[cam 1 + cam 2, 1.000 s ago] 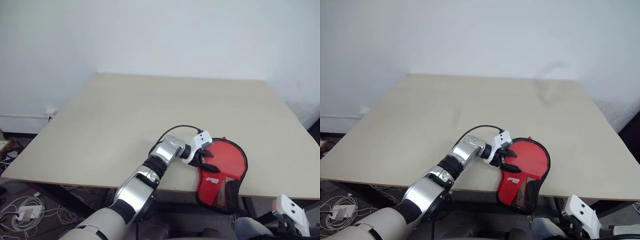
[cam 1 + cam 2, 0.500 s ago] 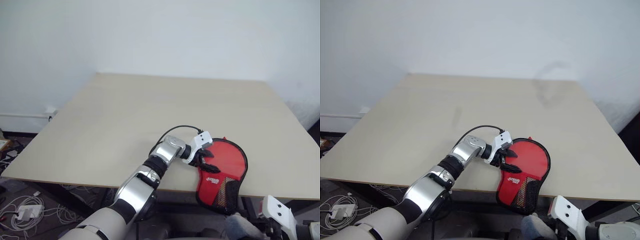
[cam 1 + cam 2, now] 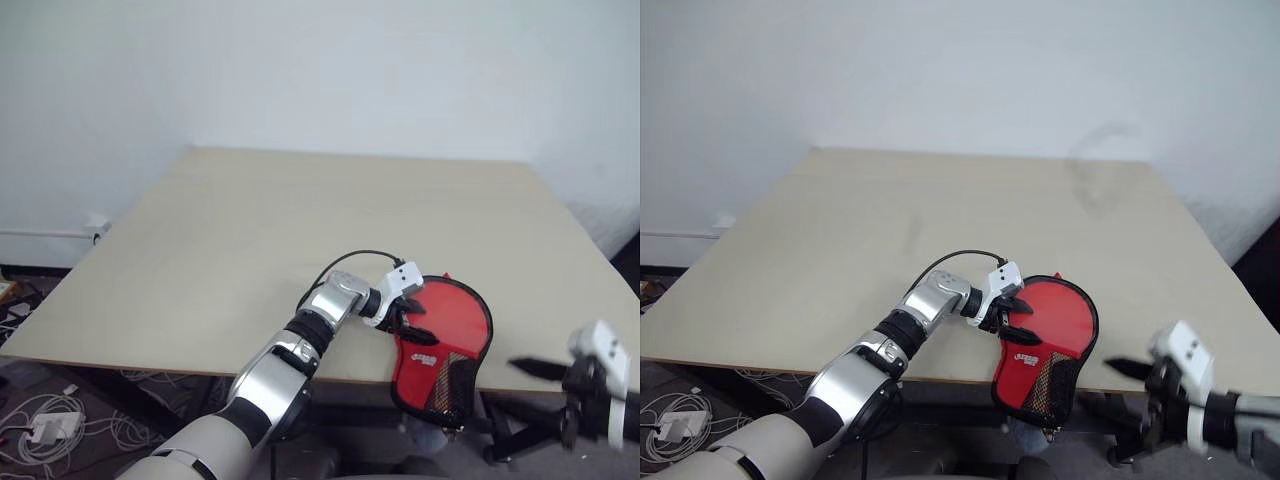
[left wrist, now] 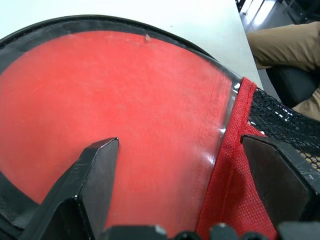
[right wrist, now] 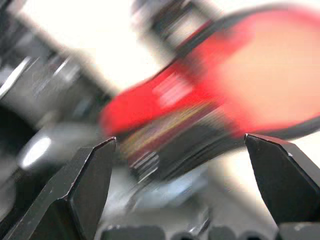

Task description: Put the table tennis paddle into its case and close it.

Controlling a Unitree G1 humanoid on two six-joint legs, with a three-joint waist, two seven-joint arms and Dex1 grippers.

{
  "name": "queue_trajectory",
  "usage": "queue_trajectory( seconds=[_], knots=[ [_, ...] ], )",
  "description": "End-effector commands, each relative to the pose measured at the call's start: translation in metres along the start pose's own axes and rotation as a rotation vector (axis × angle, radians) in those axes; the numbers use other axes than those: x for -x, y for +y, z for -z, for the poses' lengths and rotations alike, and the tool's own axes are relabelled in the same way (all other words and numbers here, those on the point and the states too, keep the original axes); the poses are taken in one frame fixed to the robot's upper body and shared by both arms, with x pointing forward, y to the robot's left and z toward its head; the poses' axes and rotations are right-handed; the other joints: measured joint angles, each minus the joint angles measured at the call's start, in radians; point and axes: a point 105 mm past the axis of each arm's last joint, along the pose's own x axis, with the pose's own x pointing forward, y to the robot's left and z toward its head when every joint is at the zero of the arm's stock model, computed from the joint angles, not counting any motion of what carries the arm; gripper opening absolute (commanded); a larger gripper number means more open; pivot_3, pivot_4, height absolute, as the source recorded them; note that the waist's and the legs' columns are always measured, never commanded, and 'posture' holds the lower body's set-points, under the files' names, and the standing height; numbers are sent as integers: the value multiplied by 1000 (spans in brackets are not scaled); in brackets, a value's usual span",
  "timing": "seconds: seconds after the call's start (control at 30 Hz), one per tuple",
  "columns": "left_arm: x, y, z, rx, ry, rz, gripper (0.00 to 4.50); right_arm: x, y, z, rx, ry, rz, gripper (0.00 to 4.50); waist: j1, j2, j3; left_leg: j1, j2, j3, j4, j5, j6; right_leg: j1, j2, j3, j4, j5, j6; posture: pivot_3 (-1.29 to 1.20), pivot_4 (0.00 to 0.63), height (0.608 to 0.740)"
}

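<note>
The case (image 3: pixel 443 342) lies flat at the near edge of the table (image 3: pixel 300 240), its rounded end on the tabletop and its narrow end, with the black mesh patch (image 3: pixel 452 380), hanging just past that edge. Through the clear panel (image 4: pixel 125 100) on the case's round end a flat red face shows; whether that is the table tennis paddle itself cannot be told. A small white logo (image 3: pixel 425 359) sits on the red fabric between the panel and the mesh, too small to read. The left gripper (image 3: pixel 403 318) rests on the case's side that lies toward the table's middle, its fingers (image 4: pixel 95 170) spread wide, one over the clear panel and the other over the red fabric. The right gripper (image 3: pixel 520 410) hangs in the air off the near edge of the table, beside the case's hanging end and apart from it, its fingers (image 5: pixel 95 170) spread wide with nothing between them.
</note>
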Motion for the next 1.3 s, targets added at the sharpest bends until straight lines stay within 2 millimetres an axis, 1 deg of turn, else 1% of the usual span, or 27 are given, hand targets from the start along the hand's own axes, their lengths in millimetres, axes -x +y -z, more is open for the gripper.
queue_trajectory(
  seconds=[0.03,0.1,0.13,0.17,0.2,0.27,0.3,0.37,0.43,0.5,0.53,0.6,0.63,0.67,0.83,0.93,1.13,1.27,1.3],
  knots=[
    [6,-2,53,167,91,11,4148,-7,-36,-17,-46,-98,174,4451,0,0,0,0,0,0,-1,0,0,-1,0,0,0,0,0,0,0,740],
    [15,1,31,219,-17,33,4148,-13,-51,-20,-86,-125,244,4451,-1,2,-1,0,0,0,-2,0,0,-3,0,0,0,0,0,0,0,740],
    [20,3,22,236,-56,43,4148,-15,-55,-21,-100,-141,262,4451,-1,3,-1,0,0,0,-2,0,0,-9,1,0,1,0,0,0,0,740],
    [27,4,13,237,-92,57,4148,-17,-57,-22,-141,-160,259,4451,-1,4,0,-5,0,0,-2,0,-1,-16,1,0,2,2,2,0,0,740],
    [35,5,7,231,-114,72,4148,-20,-57,-23,-170,-176,251,4451,-1,5,-1,-10,0,0,-1,1,-1,-21,2,0,2,3,1,0,0,740],
    [52,4,-6,199,-136,107,4148,-27,-62,-22,-211,-182,264,4451,-7,8,-1,-17,0,0,0,1,-2,-29,3,1,4,8,-9,0,0,740],
    [57,3,-9,191,-137,120,4148,-30,-65,-21,-221,-178,276,4451,-12,10,0,-20,-1,0,-1,5,-9,-34,3,3,4,9,-12,0,0,740],
    [69,-1,-17,176,-147,160,4148,-38,-70,-19,-248,-170,297,4451,-16,11,3,-21,-1,1,-2,6,-9,-35,3,5,4,9,-14,0,0,740],
    [86,-8,-25,158,-166,200,4148,-53,-70,-19,-303,-179,277,4451,-16,13,7,-21,-2,2,-1,6,-9,-35,2,5,3,9,-15,0,0,740],
    [96,-12,-26,146,-159,210,4148,-65,-70,-20,-335,-182,271,4451,-19,13,10,-21,-3,2,-1,6,-9,-35,2,5,3,10,-17,0,0,740],
    [101,-15,-23,147,-150,217,4148,-72,-71,-18,-353,-178,271,4451,-19,15,11,-21,-3,1,-1,5,-9,-35,2,5,3,11,-17,0,0,740],
    [107,-20,-11,136,-108,214,4148,-83,-74,-12,-370,-153,291,4451,-19,19,13,-20,-4,1,-1,4,-5,-34,2,5,3,11,-17,0,0,740],
    [109,-21,-6,129,-89,206,4148,-87,-76,-9,-374,-142,302,4451,-19,20,14,-20,-4,1,-1,4,-6,-34,2,5,4,11,-17,0,0,740],
    [110,-22,-3,124,-79,200,4148,-89,-77,-8,-374,-137,310,4451,-20,21,15,-19,-4,1,-1,6,-9,-34,2,6,4,11,-17,0,0,740],
    [113,-24,11,172,-56,159,4148,-97,-92,2,-403,-93,369,4451,-21,22,15,-19,-5,1,-1,7,-10,-34,4,7,4,11,-18,0,0,740],
    [109,-25,10,193,-64,148,4148,-99,-93,1,-383,-91,366,3890,-20,22,15,-18,-5,1,0,8,-10,-32,4,6,5,12,-19,0,0,740],
    [107,-24,9,202,-69,134,4148,-102,-82,-10,-315,-102,314,1676,-23,22,15,-17,-5,1,1,10,-11,-35,6,6,9,13,-18,0,0,740],
    [105,-22,14,215,-65,123,4148,-105,-68,-15,-283,-107,259,241,-29,22,15,-17,-5,1,1,10,-12,-35,6,8,11,14,-18,0,0,740],
    [105,-22,14,219,-65,122,4148,-106,-66,-16,-281,-114,249,54,-30,22,15,-17,-5,1,1,11,-12,-35,6,8,11,14,-18,0,0,740]
  ],
)
